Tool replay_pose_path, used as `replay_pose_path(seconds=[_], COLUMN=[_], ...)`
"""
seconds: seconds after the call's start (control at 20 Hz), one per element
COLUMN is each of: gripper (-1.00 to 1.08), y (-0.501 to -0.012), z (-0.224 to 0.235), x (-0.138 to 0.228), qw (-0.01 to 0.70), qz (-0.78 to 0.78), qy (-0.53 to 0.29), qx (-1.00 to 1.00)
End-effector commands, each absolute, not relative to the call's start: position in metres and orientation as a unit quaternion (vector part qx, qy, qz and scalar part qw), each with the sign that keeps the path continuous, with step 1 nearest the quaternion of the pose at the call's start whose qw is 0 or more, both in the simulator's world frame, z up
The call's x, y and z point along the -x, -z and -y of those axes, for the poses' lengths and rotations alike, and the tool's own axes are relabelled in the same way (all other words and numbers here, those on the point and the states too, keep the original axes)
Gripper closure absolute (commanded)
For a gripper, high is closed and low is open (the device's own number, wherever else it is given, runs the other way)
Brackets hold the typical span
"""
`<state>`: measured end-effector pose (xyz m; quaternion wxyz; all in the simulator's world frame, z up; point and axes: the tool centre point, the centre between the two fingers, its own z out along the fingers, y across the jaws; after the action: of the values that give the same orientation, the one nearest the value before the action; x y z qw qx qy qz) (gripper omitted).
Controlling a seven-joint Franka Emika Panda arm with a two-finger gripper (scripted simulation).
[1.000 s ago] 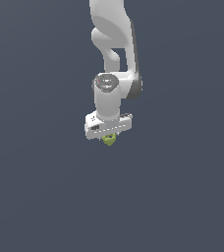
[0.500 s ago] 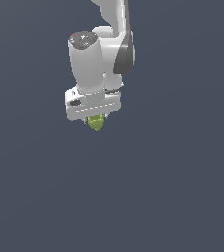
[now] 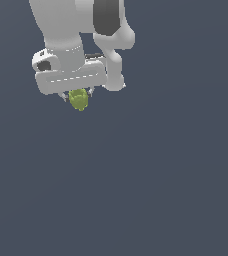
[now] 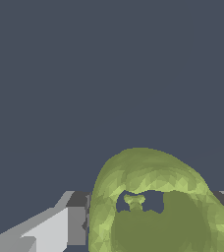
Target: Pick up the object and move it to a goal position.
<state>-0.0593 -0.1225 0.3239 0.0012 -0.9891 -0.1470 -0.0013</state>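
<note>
Object [image 3: 79, 99] between gripper [image 3: 78, 96] fingers

The arm [image 3: 71, 30] is white with a dark grey band at its 1 o'clock side, and its gripper [image 3: 78, 96] body is pale grey-white. The object [image 3: 79, 99] is yellow-green, mottled with lighter lime and duller olive patches. In the wrist view the object [image 4: 158, 202] shows olive shading at 6 o'clock. The background [image 3: 161, 175] is plain slate blue-grey.
</note>
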Motion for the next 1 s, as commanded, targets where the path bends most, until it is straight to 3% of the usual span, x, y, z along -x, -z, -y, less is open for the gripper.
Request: replay_pose_path(seconds=[0.0, 0.5, 0.95], gripper=[1.08, 1.08, 1.08], y=[-0.351, -0.446, -0.493], z=[0.136, 0.186, 0.211], x=[0.063, 0.073, 0.076], qw=[0.002, 0.001, 0.000], qz=[0.147, 0.147, 0.147], qy=[0.001, 0.000, 0.000], qx=[0.989, 0.989, 0.989])
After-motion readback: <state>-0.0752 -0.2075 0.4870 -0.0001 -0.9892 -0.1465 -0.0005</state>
